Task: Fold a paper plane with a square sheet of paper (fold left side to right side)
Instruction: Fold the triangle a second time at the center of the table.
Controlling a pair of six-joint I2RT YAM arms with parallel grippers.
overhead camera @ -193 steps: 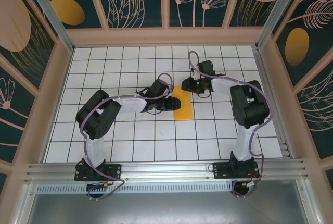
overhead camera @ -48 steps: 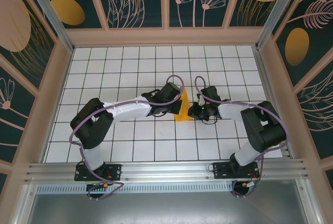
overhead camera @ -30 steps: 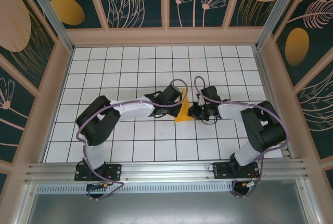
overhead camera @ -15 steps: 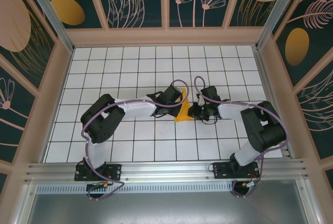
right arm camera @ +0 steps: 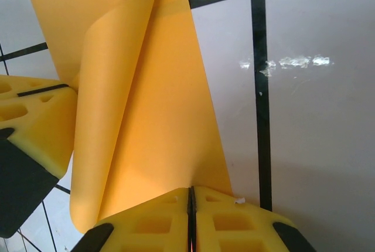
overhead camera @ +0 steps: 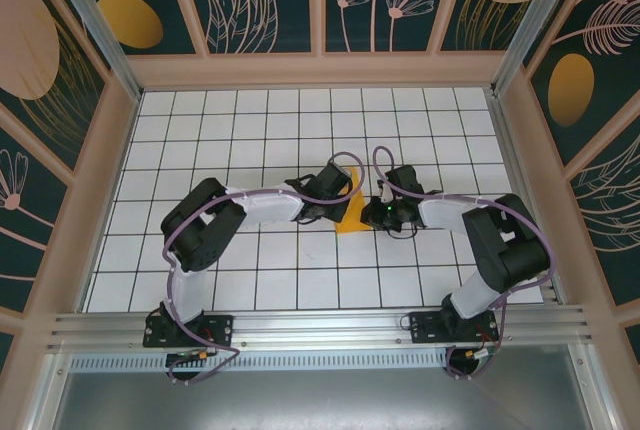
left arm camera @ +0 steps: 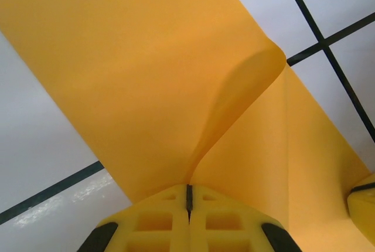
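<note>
Two grippers meet at the middle of the white gridded table (overhead camera: pixel 250 130), both on the square sheet of paper (overhead camera: pixel 350 220), which lies just right of the table's centre.

On my left wrist camera, the left gripper (left arm camera: pixel 188 202) has its yellow fingers pressed together. A raised flap of the sheet (left arm camera: pixel 146 76) runs straight down into the seam between them, so I read it as pinching the paper. The flap curls up off the flat layer beneath, with its rounded free edge pointing away from the fingers. One long straight edge of the sheet crosses bare white tile, and a black grid line passes under the far side.

On my right wrist camera, the right gripper (right arm camera: pixel 191 205) has its fingers nearly closed, tips resting at the sheet's near edge. I cannot tell whether paper is caught between them. A yellow finger (right arm camera: pixel 35 123) of the left gripper sits just beside the flap on that view's left.

From above, the two arms arch in from either side, and open tiles lie all around the sheet, out to the patterned walls (overhead camera: pixel 260 0).
</note>
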